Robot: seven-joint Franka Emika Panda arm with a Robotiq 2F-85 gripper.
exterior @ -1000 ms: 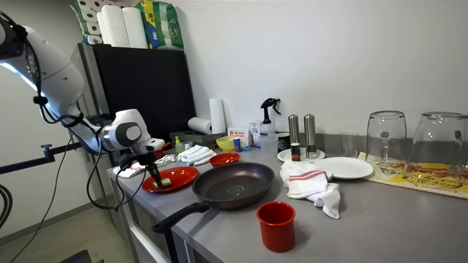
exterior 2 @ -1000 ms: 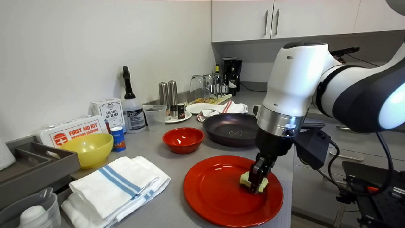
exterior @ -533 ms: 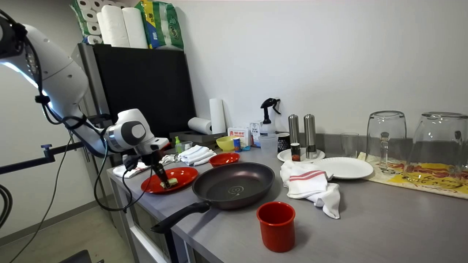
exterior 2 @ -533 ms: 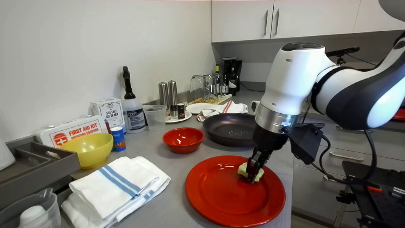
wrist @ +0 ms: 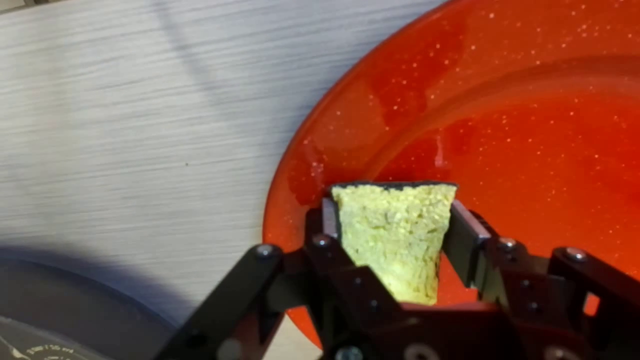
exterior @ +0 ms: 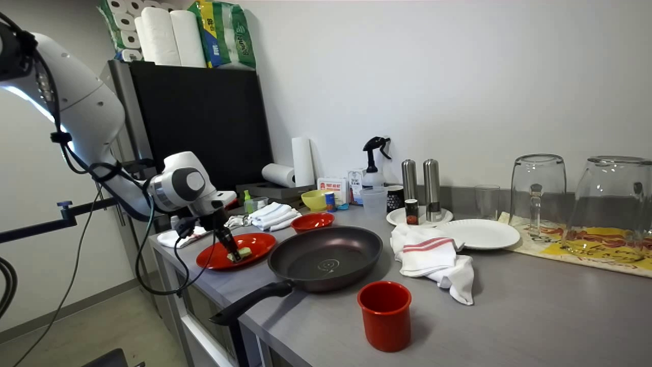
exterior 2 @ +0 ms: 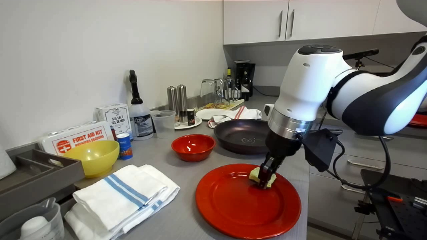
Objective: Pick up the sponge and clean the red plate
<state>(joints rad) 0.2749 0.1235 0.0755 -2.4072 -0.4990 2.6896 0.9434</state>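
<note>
- Gripper (wrist: 396, 224): pinching sponge (wrist: 390, 250) btwn its two pads (wrist: 329, 217), clear in wrist view.
- Sponge: at fingertips, over red plate (exterior 2: 243, 206), near plate's edge on the side toward frying pan (exterior 2: 245, 136).
- Sponge underside hidden, can't tell if it sits flat on plate. Wrist view: a finger covers its lower left.
- Both ext. views: sponge part-blocked by fingers (exterior 2: 265, 175), pale bits show around them.
- Plate: under gripper; cut off top + right in wrist view.
- Pan: beside gripper; wrist view gets only a bottom-left piece, print on it unreadable. In an ext. view pan's edge goes behind wrist; its handle (exterior: 254, 302) shows in an ext. view, well apart from gripper.
- Arm (exterior 2: 307, 83): enters from frame edge in both ext. views, cut off there. Bent at wrist; last link + gripper point down at a slant, fingertips lowest.
- Black box (exterior 2: 320, 150) just beside gripper, on wrist; cable (exterior 2: 388, 163) loops off from it.
- Cloth (exterior: 167, 238): past gripper, pt covered by cable + wrist gear.
- Red thing (exterior 2: 418, 120): well apart from gripper, past arm, cut off, can't ID.
- Red bowl (exterior 2: 193, 148): near gripper, past plate rim.
</note>
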